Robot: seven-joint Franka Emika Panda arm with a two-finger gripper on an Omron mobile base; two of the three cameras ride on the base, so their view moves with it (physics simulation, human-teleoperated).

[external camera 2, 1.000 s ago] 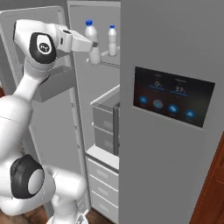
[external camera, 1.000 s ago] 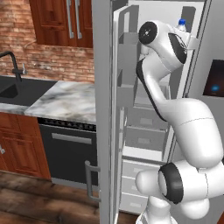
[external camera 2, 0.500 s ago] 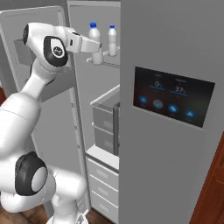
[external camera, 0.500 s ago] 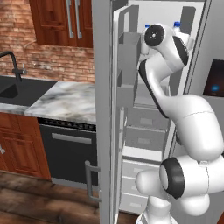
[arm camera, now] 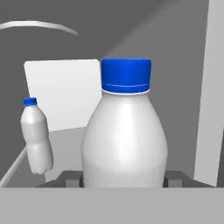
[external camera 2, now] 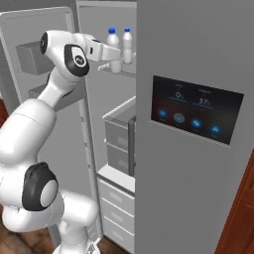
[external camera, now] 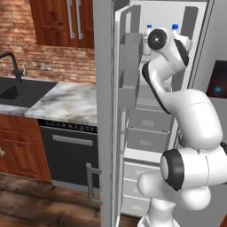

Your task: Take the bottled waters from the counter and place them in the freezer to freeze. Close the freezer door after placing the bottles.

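Jaws (external camera 2: 115, 63) grip one bottle (external camera 2: 113, 43) beside another (external camera 2: 128, 45).

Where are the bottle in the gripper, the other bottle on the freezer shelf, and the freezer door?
held bottle (arm camera: 124, 144), hand view, on its white body
second bottle (arm camera: 36, 140), hand view, on its body
freezer door (external camera: 103, 111), left base view, on the door's edge

The dispenser panel (external camera 2: 196, 117) on the closed door, off beside the hand, shows glowing blue icons and figures, its small labels too blurred to read.
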